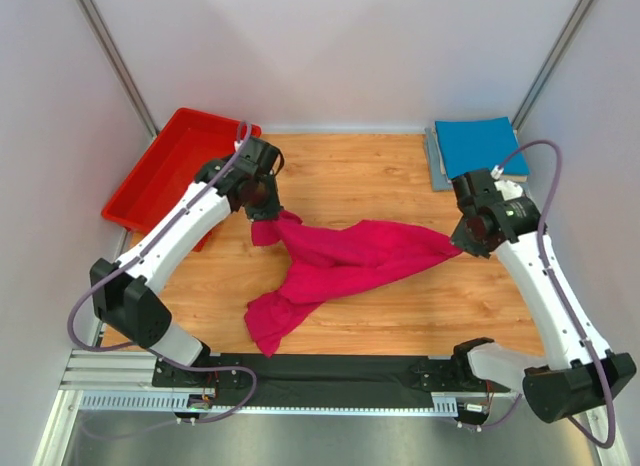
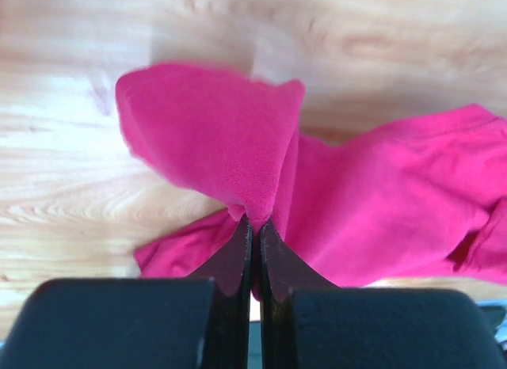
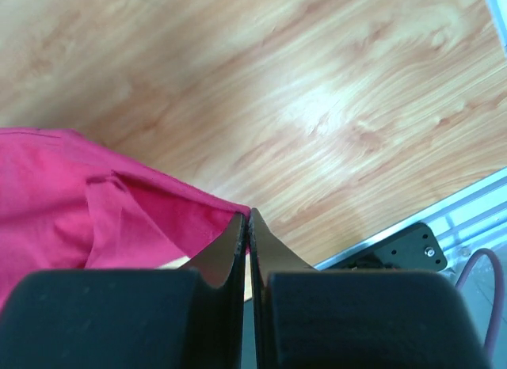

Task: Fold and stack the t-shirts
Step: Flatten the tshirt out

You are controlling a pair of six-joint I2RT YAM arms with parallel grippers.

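At the near edge, a black strip (image 1: 340, 368) runs between the two arm bases, and the wooden table (image 1: 420, 316) lies beyond it. The pink shirt (image 1: 340, 261) lies unfolded and crumpled across the middle of the table. One bunched end trails toward the near left, and the rest is stretched sideways between the two arms. The left gripper (image 2: 253, 223) is over the left part of the table. Its jaws are pressed together on a fold of the pink shirt, and in the left wrist view the cloth rises from the tabletop into the fingertips. The right gripper (image 3: 247, 215) is on the right side, with its jaws closed on the tip of the shirt's right-hand edge. Bare wood shows beyond the fingertips in the right wrist view. At the far right corner, the blue shirt (image 1: 480, 146) lies folded into a flat rectangle on top of the grey shirt (image 1: 436, 166), of which only a narrow margin shows. Both are well apart from the pink shirt. At the far left corner, the red bin (image 1: 165, 176) sits tilted over the table edge, behind the left arm.
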